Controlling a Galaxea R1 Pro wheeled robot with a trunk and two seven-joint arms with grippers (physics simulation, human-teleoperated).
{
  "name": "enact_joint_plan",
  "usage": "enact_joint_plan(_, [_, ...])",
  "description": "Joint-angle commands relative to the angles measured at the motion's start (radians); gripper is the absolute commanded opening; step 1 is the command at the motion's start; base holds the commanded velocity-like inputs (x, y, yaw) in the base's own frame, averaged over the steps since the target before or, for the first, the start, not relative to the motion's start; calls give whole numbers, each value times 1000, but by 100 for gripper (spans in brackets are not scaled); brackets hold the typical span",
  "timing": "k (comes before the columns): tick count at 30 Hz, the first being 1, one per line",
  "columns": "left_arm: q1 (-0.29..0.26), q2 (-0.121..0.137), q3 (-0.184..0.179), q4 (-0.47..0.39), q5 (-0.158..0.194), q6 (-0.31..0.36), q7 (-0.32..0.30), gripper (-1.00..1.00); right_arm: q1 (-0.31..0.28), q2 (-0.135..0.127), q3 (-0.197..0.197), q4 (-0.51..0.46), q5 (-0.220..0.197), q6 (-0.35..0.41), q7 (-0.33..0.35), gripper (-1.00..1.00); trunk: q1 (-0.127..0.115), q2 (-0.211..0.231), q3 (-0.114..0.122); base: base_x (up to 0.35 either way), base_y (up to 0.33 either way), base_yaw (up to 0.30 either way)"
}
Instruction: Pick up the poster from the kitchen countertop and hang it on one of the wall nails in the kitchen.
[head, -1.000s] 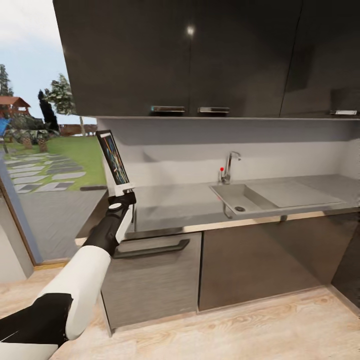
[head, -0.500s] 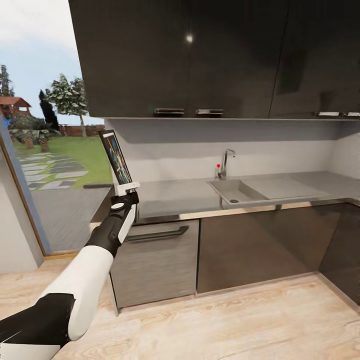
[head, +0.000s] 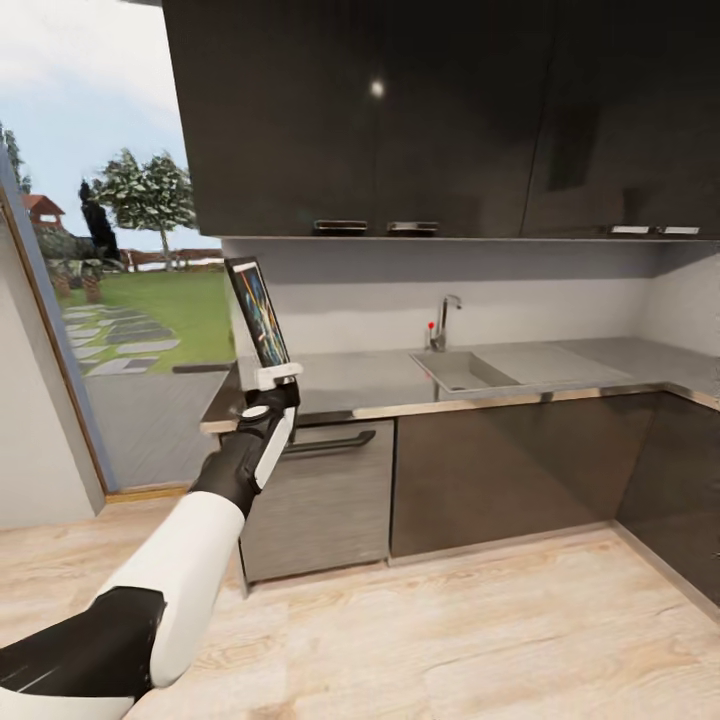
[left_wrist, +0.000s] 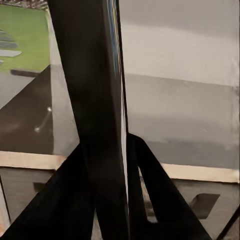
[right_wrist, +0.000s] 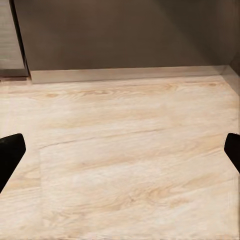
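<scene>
Pale wood floor (head: 480, 640) fills the near ground of the kitchen, and the same planks lie under the right gripper (right_wrist: 120, 150), whose two dark fingertips (right_wrist: 10, 155) sit far apart at the picture's edges with nothing between them, so it is released. The floor there meets a dark cabinet base (right_wrist: 130, 35).

From the lower left of the head view the left arm (head: 170, 570) reaches up and forward, white then black, to the left gripper (head: 277, 378). It is clenched on the bottom edge of the poster (head: 259, 312), which stands upright above it, turned nearly edge-on and tilted slightly, its colourful face toward the robot's right. In the left wrist view the poster (left_wrist: 97, 100) is a dark band rising between the two black fingers (left_wrist: 160, 200), which press it from both sides.

Just beyond the poster runs the grey countertop (head: 360, 385) over dark cabinets (head: 490, 470), with a handled drawer front (head: 320, 490) below the gripper. Further along are the sink (head: 455, 370) and chrome tap (head: 442, 320). Dark upper cupboards (head: 450, 110) hang over a light wall (head: 540, 300). At far left a glass opening shows lawn (head: 150, 310) and trees (head: 145, 195).
</scene>
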Motion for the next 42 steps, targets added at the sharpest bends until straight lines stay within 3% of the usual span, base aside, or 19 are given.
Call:
enact_joint_plan(1, [-1, -3, -16, -2, 5, 5, 1, -100, 0, 0, 0, -1, 0, -1, -1, 100, -1, -1, -1, -340, 0, 0])
enact_joint_plan(6, [-1, -5, -64, -4, 5, 5, -52, -100, 1, 0, 1, -1, 0, -1, -1, 100, -1, -1, -1, -245, 0, 0])
enact_joint_plan(8, [0, -5, -90, -7, 5, 5, -126, -100, 0, 0, 1, -1, 0, -1, -1, 100, -1, -1, -1, -76, 0, 0])
enact_joint_plan(9, [1, -5, -104, -18, 5, 6, -192, -100, 0, 0, 0, -1, 0, -1, -1, 100, -1, -1, -1, -43, 0, 0])
enact_joint_plan(11, [2, -5, -113, -37, 5, 7, -260, -100, 0, 0, 0, -1, 1, -1, -1, 100, -1, -1, -1, -31, 0, 0])
enact_joint_plan(14, [11, -3, -122, -93, 5, 8, -445, -100, 1, -2, 0, -1, 0, -1, 0, 100, -1, -1, -1, -14, 0, 0])
enact_joint_plan(15, [20, 16, -123, -107, 5, 8, -535, -100, 0, -3, 0, -1, -1, -1, 1, 100, -1, -1, -1, -6, 0, 0])
enact_joint_plan(16, [24, 26, -124, -112, 5, 9, -585, -100, 0, -3, 0, -1, -1, -1, 2, 100, -1, -1, -1, -5, 0, 0])
enact_joint_plan(17, [32, 59, -125, -120, 5, 9, -743, -100, 0, -5, 1, -1, 1, -1, 4, 100, -1, -1, -1, -2, 0, 0])
enact_joint_plan(22, [49, 110, -124, -112, 5, 9, -982, -100, 0, -7, 1, -2, 4, -1, 5, 100, -1, -1, -1, -1, 0, 0])
enact_joint_plan(24, [70, 161, -123, -87, 5, 7, -1164, -100, -1, -15, 0, -2, 6, -1, 5, 100, -1, -1, -1, 0, 0, 0])
enact_joint_plan(32, [81, 213, -121, 35, 3, -4, -1448, -100, -4, -35, 1, -11, 7, 1, 44, 100, -1, -1, -1, 0, 0, 0])
enact_joint_plan(34, [82, 226, -121, 60, 3, -6, -1495, -100, -7, -47, 1, -13, 7, 3, 101, 100, -1, -1, -1, 0, 0, 0])
enact_joint_plan(35, [83, 247, -120, 95, 5, -10, -1572, -100, -45, -82, 0, -44, 6, 27, 339, 100, -1, -1, -1, 0, 0, 0])
enact_joint_plan(38, [83, 252, -121, 104, 5, -11, -1599, -100, -77, -106, -1, -87, 3, 93, 481, 100, -1, -1, -1, 0, 0, 0])
enact_joint_plan(39, [85, 254, -120, 108, 5, -11, -1618, -100, -100, -128, -1, -115, 1, 157, 566, 100, -1, -1, -1, 0, 0, 0])
enact_joint_plan(41, [91, 256, -120, 110, 5, -11, -1640, -100, -127, -149, -1, -140, -1, 223, 645, 100, -1, -1, -1, 0, 0, 0])
enact_joint_plan(42, [100, 257, -120, 111, 5, -10, -1664, -100, -159, -165, -2, -160, -2, 279, 723, 100, -1, -1, -1, 0, 0, 0])
